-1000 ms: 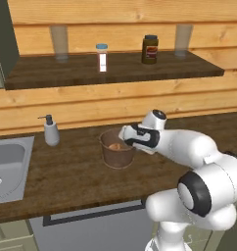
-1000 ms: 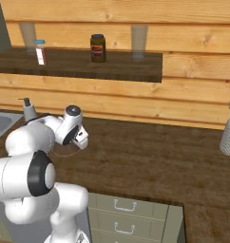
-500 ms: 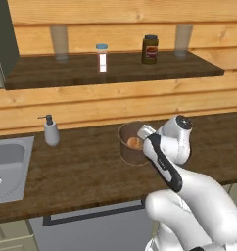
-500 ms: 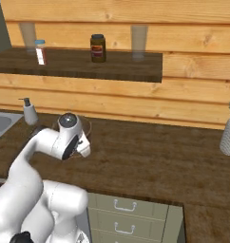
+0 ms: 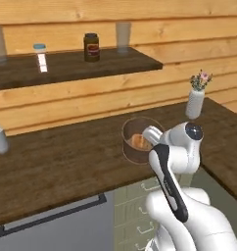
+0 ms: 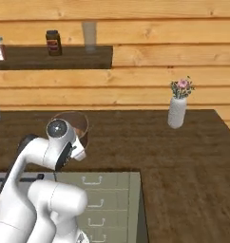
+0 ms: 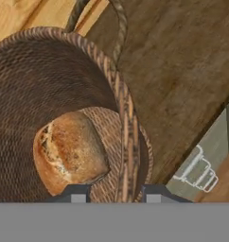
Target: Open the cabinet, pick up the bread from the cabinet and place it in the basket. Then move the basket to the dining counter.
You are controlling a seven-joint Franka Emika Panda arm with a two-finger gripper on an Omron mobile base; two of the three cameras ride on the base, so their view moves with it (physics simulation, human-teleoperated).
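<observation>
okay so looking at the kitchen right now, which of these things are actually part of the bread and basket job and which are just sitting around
Part of the job:
basket, rim pinched by the claw
bread, lying inside the basket
cabinet, where the bread was kept
counter under the basket

Just sitting around:
dark jar
white blue-capped bottle
flower vase
glass
</observation>
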